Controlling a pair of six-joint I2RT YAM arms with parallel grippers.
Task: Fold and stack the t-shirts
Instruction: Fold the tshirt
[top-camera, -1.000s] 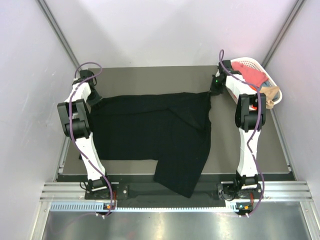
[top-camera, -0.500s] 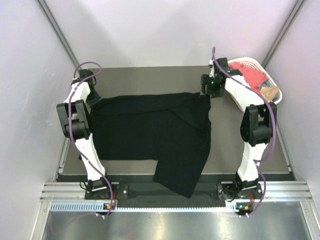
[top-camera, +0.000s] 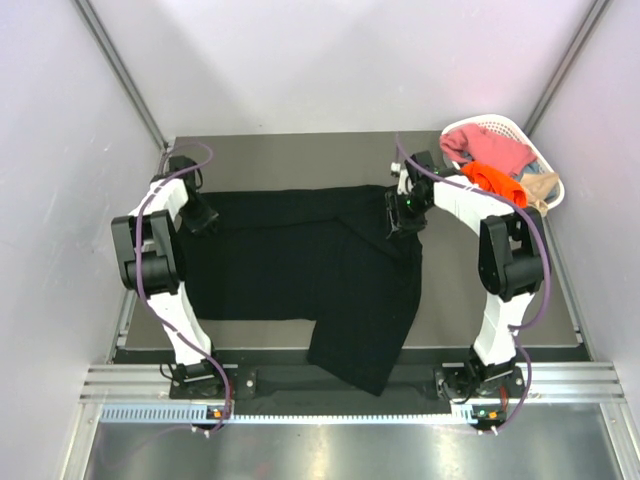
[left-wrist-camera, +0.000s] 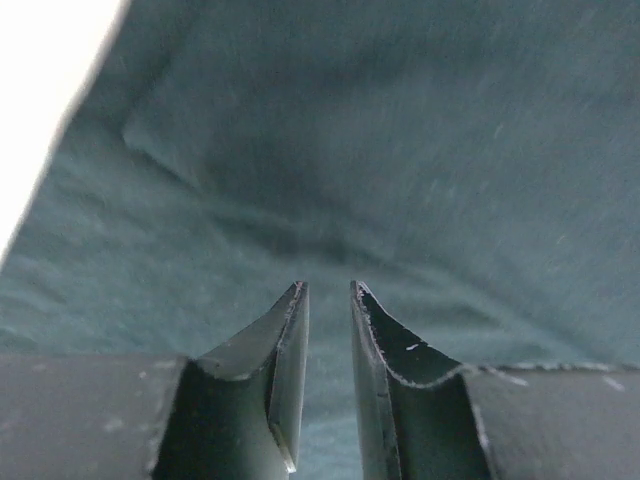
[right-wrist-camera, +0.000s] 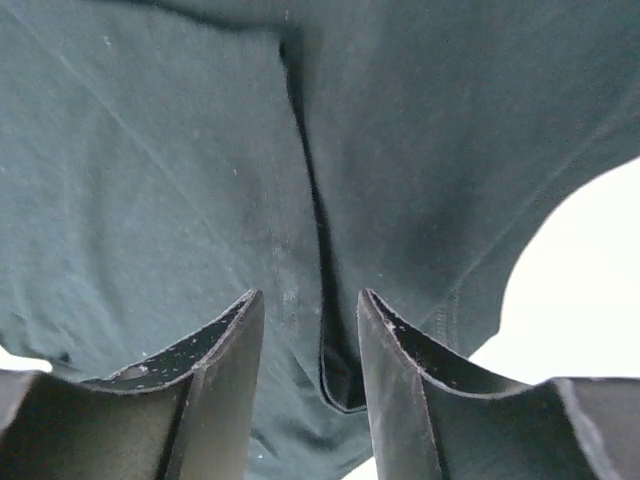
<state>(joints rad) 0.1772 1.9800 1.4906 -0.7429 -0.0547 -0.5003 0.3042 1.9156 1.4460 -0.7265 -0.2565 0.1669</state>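
The large black t-shirt (top-camera: 300, 260) lies spread on the dark table (top-camera: 300, 158), with one part hanging over the near edge. My left gripper (top-camera: 200, 215) is over the shirt's far left corner. In the left wrist view its jaws (left-wrist-camera: 328, 288) stand a narrow gap apart above the cloth (left-wrist-camera: 400, 150), holding nothing. My right gripper (top-camera: 404, 214) is over the shirt's far right part. Its jaws (right-wrist-camera: 310, 295) are open, with a fold of the cloth (right-wrist-camera: 150, 150) lying between them. Pink (top-camera: 490, 150), orange (top-camera: 492, 181) and beige (top-camera: 541, 186) shirts lie in the basket.
The white slatted basket (top-camera: 456, 131) stands at the table's far right corner. White walls close in the table on three sides. A bare strip of table runs along the far edge and to the right of the black shirt.
My right gripper has moved from the far right corner leftward and nearer, onto the shirt, and the shirt's far right corner has shifted inward. My left gripper has moved slightly nearer and right.
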